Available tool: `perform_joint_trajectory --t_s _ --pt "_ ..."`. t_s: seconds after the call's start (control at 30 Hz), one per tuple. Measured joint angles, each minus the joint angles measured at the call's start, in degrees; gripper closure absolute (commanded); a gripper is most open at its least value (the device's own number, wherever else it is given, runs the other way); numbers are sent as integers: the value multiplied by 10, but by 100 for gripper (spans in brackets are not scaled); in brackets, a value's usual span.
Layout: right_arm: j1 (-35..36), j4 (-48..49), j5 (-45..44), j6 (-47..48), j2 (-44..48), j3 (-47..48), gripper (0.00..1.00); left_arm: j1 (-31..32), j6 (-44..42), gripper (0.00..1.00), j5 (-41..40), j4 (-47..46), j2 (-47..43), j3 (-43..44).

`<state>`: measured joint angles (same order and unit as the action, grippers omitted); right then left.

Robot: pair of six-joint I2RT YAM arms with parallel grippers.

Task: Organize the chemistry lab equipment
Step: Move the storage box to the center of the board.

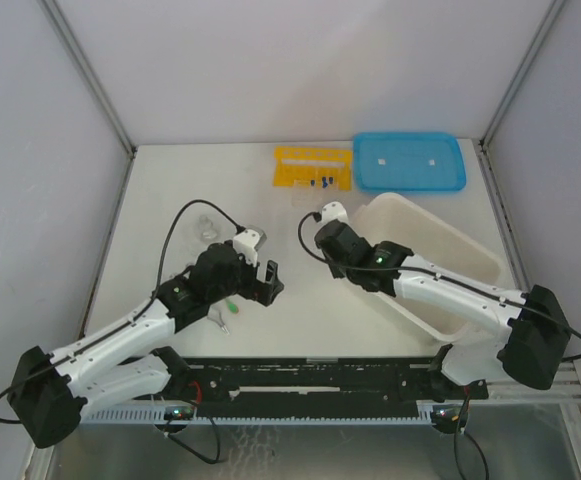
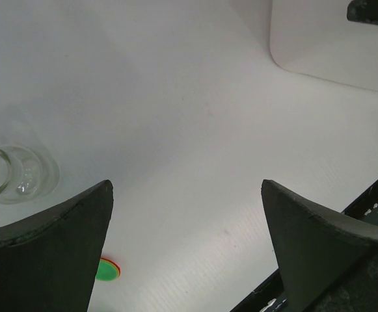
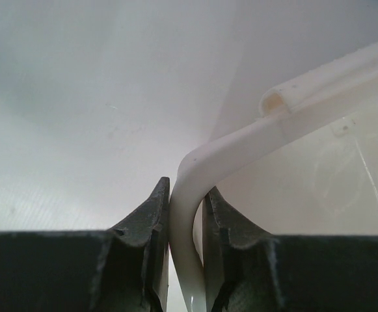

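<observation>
Right hand (image 3: 185, 214) pinching smooth white tub's rolled rim (image 3: 254, 133), left hand (image 2: 187, 214) spread wide, empty

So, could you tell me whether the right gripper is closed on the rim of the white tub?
Yes, the right gripper has its fingers pressed against either side of the white tub rim.

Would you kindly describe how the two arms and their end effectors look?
Both arms have white link shells with black joints and loose black cables. Left end effector has broad, dark, wedge-shaped fingers; right end effector has matching dark fingers. A green light glows on the right arm.
</observation>
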<state>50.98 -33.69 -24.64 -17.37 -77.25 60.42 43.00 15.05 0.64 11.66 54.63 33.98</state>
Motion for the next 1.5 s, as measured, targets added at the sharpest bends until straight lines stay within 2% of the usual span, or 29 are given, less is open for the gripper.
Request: perform_joint_trajectory --t_s 0.27,0.43,0.63,0.73,0.83,1.1,1.23,1.33,1.5 --pt "48 35 -2 46 13 -21 98 0 12 0 -49 31 -33 0" --pt "96 39 25 70 58 -31 96 0 20 0 -65 40 -41 0" --pt "126 51 63 74 151 -31 84 0 24 0 -67 40 -20 0" --pt "128 52 78 73 161 -27 67 0 24 0 -67 41 -9 0" --pt "133 51 87 72 142 -26 58 0 24 0 -68 41 -9 0" --pt "185 35 87 69 142 -26 55 0 24 0 -86 59 -10 22" --pt "190 12 21 41 191 -25 54 0 24 0 -93 59 -7 38" --pt "123 -31 -17 -11 242 -11 55 0 24 0 -98 60 1 43" --pt "-225 -86 1 -82 320 -7 54 0 23 0 -115 70 7 62"
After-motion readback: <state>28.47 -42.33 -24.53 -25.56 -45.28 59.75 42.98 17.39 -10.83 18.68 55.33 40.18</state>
